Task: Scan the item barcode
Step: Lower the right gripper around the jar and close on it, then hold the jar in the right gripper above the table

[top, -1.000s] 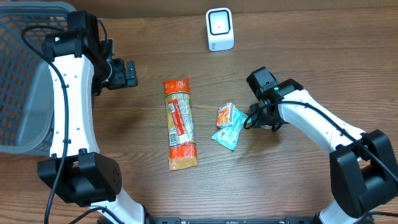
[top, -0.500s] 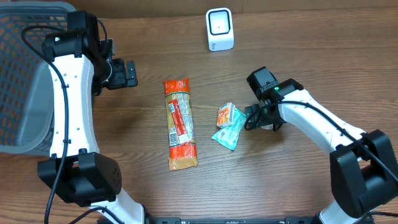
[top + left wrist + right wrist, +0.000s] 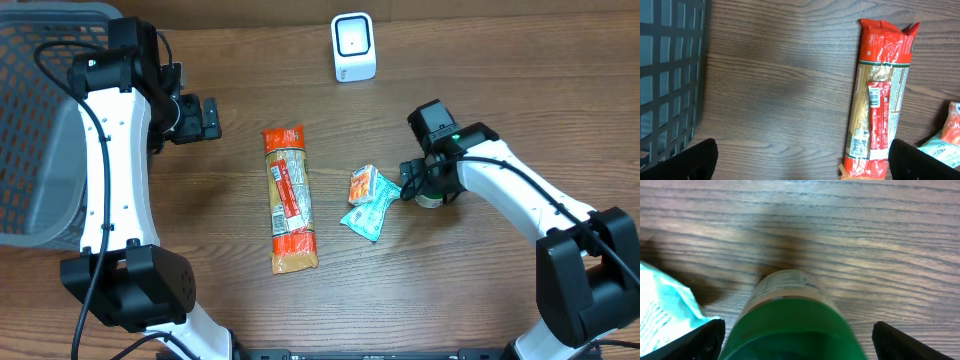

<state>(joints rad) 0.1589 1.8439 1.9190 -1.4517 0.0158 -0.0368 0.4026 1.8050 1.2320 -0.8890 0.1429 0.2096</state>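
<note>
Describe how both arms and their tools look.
The left arm and right arm have white rounded links between black joint housings, with black cables looped alongside. A small green light glows on a black housing of each. The left tool and right tool are black, each with two blunt fingers.

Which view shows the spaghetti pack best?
Left wrist: the spaghetti pack is large in frame, label side up with its print visible, and only its lower end runs to the frame edge. Overhead shows the whole pack lying flat, but small. Right wrist does not show it.
</note>
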